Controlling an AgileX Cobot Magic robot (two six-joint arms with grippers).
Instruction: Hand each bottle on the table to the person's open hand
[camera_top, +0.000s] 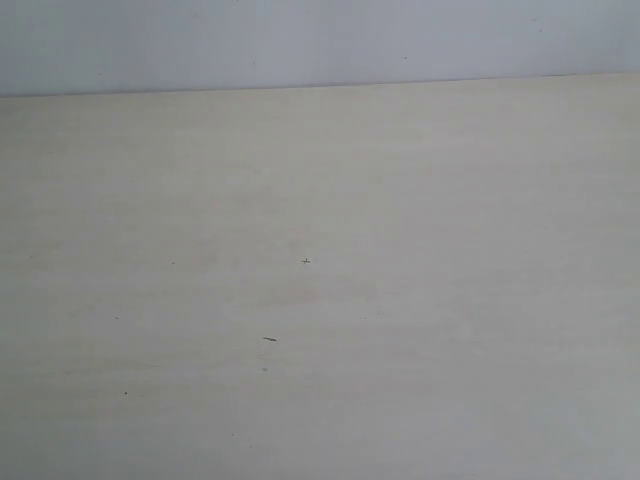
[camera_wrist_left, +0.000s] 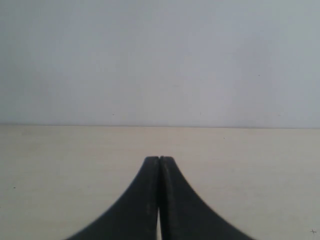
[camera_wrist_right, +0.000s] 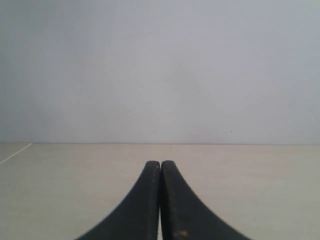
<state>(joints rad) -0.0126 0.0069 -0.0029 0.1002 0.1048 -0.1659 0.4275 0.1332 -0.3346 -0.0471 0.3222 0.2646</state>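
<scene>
exterior view looks down on the table (camera_top: 400, 200); both wrist views sit low, facing the wall (camera_top: 300, 40).

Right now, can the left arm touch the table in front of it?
Probably yes: the left gripper, its fingers shut, faces along the table, and nothing shows between them.

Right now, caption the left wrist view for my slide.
Left gripper shut, empty, over the beige table; pale wall behind.

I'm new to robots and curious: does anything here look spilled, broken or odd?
Nothing spilled or broken. Oddly, no bottle or hand shows in the exterior view, only the wall and the table with tiny specks. The left gripper and right gripper are shut, empty.
</scene>
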